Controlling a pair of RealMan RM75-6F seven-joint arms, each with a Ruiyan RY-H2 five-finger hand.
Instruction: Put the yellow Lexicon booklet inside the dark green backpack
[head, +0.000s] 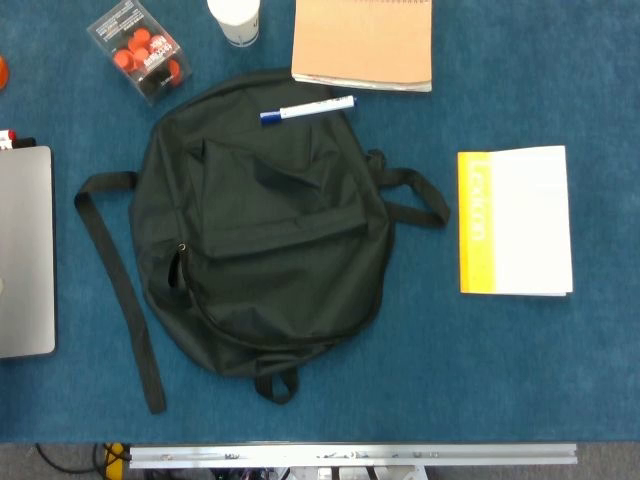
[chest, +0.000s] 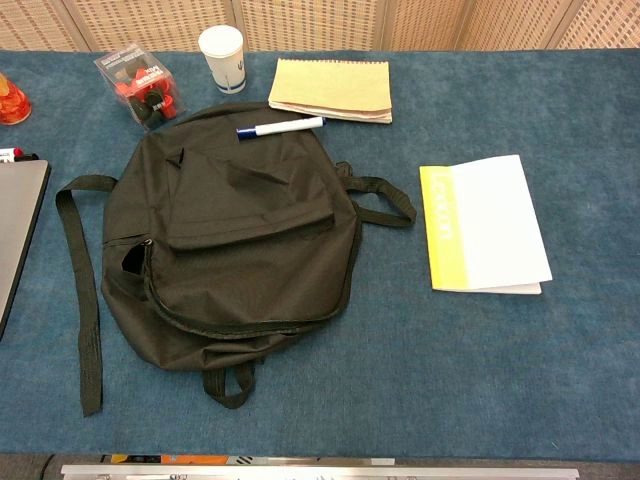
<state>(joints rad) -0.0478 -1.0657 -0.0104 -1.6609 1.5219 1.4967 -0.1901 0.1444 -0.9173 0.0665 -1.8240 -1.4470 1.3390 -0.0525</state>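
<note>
Dark green backpack on blue cloth; right of it, booklet white w/ yellow spine strip.

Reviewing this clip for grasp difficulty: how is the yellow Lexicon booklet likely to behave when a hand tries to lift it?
The Lexicon booklet lies flat and thin on the blue table, so its edge probably offers little to grip. It looks like soft-covered paper, likely light and apt to bend or sag if lifted by one side. Its smooth cover may slide when pushed.

We see neither arm nor hand in the head view or the chest view. Left and right hands both lie outside the frames, well above the table; both are set partly open.
</note>
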